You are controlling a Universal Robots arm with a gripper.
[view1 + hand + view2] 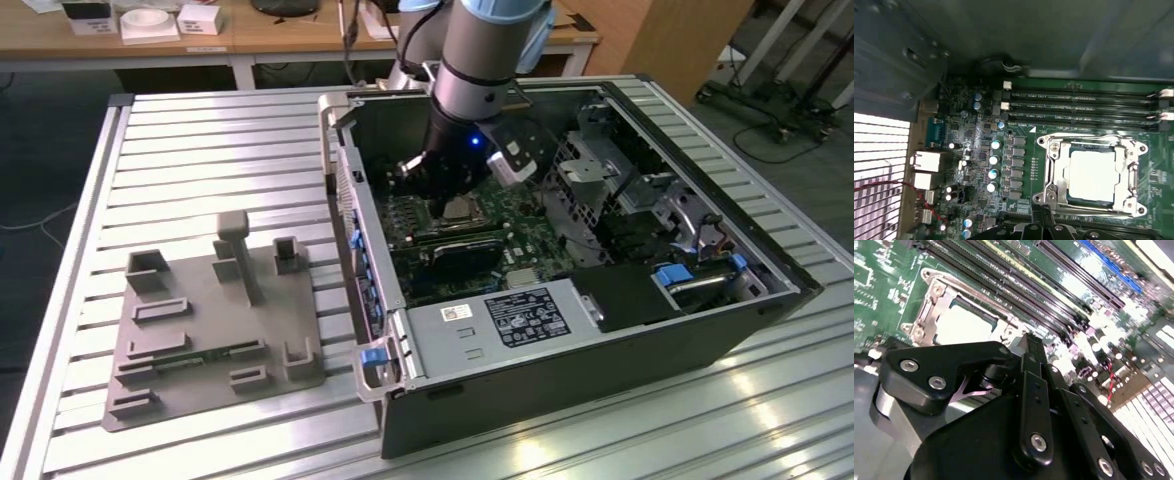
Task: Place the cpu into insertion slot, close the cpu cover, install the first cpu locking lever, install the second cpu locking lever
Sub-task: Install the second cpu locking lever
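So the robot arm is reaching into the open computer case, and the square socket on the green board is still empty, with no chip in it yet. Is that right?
Not quite. The arm does reach into the open computer case, but the insertion slot is not empty: in the first wrist view the cpu already lies in it, its pale metal top showing through the cut-out of the cpu cover lying flat around it.

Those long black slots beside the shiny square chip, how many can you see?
4 in the first wrist view, lying parallel beside the cpu cover: slots and, the last nearest the cover. More may be hidden elsewhere.
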